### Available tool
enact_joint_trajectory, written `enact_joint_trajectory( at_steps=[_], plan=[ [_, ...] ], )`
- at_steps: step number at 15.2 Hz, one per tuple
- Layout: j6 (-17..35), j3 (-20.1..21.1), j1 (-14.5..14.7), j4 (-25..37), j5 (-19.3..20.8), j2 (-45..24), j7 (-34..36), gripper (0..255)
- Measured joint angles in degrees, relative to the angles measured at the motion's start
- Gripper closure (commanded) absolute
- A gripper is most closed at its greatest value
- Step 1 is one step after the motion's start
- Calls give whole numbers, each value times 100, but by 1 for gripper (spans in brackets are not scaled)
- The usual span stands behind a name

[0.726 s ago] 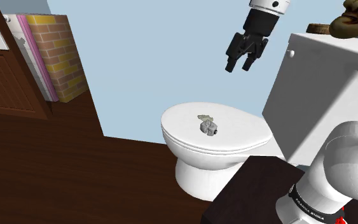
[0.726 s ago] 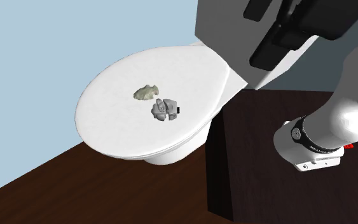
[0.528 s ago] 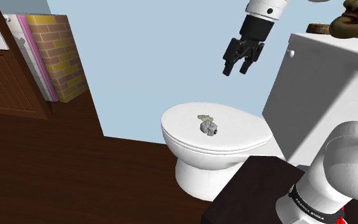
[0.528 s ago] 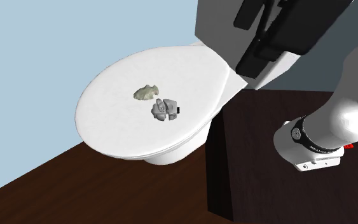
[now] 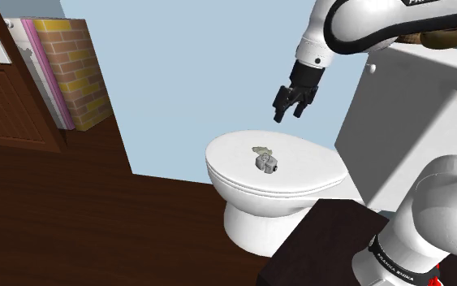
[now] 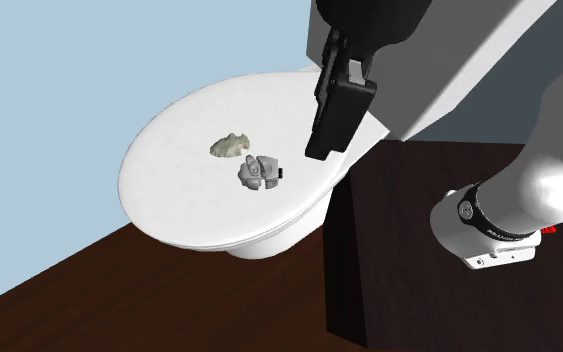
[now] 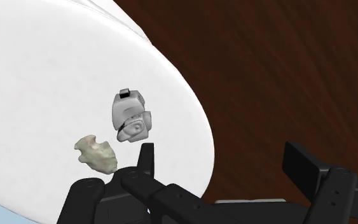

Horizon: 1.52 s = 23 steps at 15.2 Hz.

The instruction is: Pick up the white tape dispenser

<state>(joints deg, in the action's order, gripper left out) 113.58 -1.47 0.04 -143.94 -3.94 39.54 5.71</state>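
Hovering over the tape dispenser (image 7: 129, 116), the tool (image 7: 225, 162) gapes wide, holding nothing.

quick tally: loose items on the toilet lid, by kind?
Grey-white tape dispenser: 1
Pale greenish lump: 1
Total on the toilet lid: 2
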Motion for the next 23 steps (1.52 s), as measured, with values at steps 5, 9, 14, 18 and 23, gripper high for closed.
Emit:
enact_joint_trajectory(
  at_steps=[5, 9, 14, 18, 23],
  plan=[
    [948, -121, -74, -250, 109, -780, -216, 0],
    [1767, -234, -138, -495, 184, -1416, -400, 0],
    [2699, -403, -205, -448, 229, -2463, -659, 0],
    [3347, -509, -240, -291, 202, -3321, -857, 0],
    [3842, -547, -248, -278, 100, -3847, -1005, 0]
  ],
)
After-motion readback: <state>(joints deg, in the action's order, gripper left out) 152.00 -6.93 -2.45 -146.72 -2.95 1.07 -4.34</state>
